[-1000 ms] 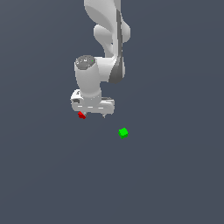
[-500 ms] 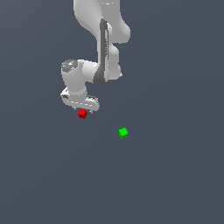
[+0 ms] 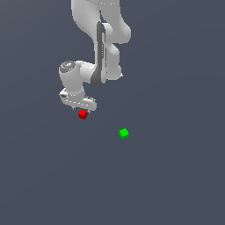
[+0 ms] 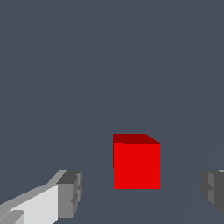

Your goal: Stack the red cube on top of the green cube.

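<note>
**Claw spread about the red cube**

Claw (image 4: 140, 194) fingers stand spread, as we see in the wrist view: one gray pad (image 4: 70, 192) on one side and the other pad at the opposite edge, with the red cube (image 4: 136, 164) between them and touching neither. We note clear gaps on both sides of the cube. In the exterior view we find the claw (image 3: 81, 107) low over the gray desk (image 3: 176, 184), the red cube (image 3: 82, 114) just beneath it. We find the green cube (image 3: 124, 133) lying apart, toward the exterior view's right, uncovered.
</note>
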